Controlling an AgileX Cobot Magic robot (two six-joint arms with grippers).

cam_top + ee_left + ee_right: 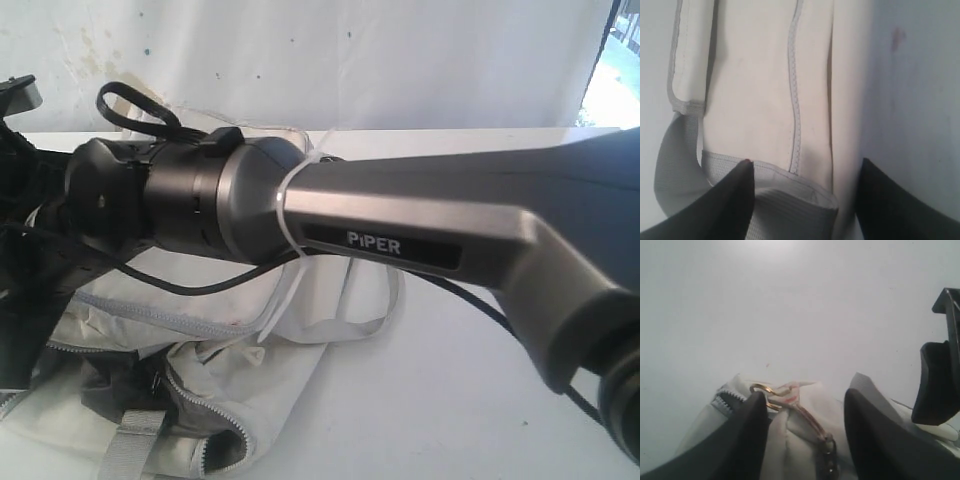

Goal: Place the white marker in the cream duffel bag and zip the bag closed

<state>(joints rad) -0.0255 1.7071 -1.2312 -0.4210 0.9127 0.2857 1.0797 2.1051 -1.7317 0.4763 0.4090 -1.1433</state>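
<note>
The cream duffel bag (260,390) lies crumpled at the table's front left, its grey zipper partly open over dark lining. My left arm reaches across the whole exterior view to the bag's left end, and its fingers are hidden there. In the right wrist view my right gripper (806,392) stands open astride a bunched end of the bag, with a gold zipper pull (805,417) between the fingers. My left gripper (806,162) is open over the bag's side (755,90), a grey webbing strap (790,210) between its fingers. The white marker is out of view.
The white table (450,400) stretches right of the bag. A white stained backdrop (350,60) hangs behind. My left hand (20,250) is a dark mass at the far left. A black part (937,380) of other hardware stands close beside my right gripper.
</note>
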